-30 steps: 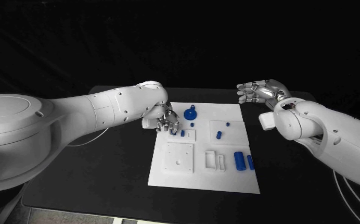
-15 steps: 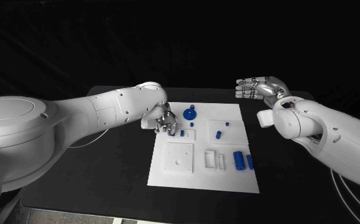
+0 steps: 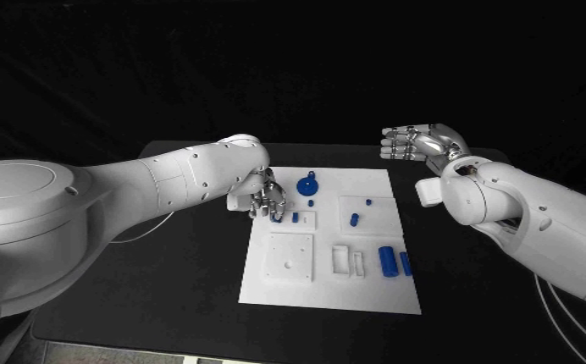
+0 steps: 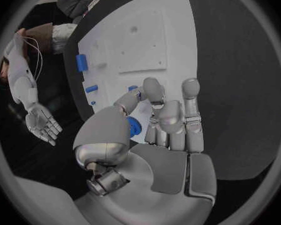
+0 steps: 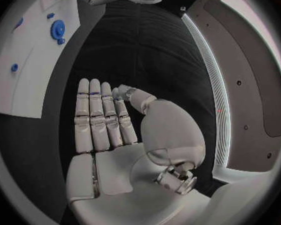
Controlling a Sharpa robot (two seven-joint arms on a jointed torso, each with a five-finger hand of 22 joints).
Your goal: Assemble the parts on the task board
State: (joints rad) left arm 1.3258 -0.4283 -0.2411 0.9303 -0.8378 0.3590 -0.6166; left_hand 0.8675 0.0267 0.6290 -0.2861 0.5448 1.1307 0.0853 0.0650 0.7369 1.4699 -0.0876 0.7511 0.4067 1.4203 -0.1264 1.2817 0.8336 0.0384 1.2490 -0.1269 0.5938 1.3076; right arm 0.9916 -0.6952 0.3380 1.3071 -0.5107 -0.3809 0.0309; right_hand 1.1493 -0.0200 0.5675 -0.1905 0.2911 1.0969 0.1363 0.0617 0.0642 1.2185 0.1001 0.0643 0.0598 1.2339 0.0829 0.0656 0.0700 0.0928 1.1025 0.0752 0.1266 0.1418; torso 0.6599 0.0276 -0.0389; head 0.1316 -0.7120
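Note:
The white task board [image 3: 320, 284] lies in the middle of the black table. My left hand [image 3: 262, 197] hovers over its far left corner with the fingers curled downward. A small blue piece [image 4: 134, 126] shows between that hand's thumb and fingers [image 4: 170, 116]; I cannot tell whether it is gripped or lies on the board behind. Just beside the fingertips, two small blue pegs [image 3: 297, 216] stand in the board. A round blue part [image 3: 308, 184] sits to the right of the hand. My right hand [image 3: 415, 142] is raised off the board's far right corner, fingers straight and holding nothing [image 5: 106, 117].
Two blue cylinders [image 3: 389, 261] lie near the board's right edge, with small blue pieces [image 3: 356, 219] farther back. A square white plate [image 3: 293, 258] and white slotted blocks [image 3: 348, 260] sit on the near half. Black table surrounds the board.
My right hand has risen a little and drifted back, away from the board. My left hand has shifted slightly left over the same corner.

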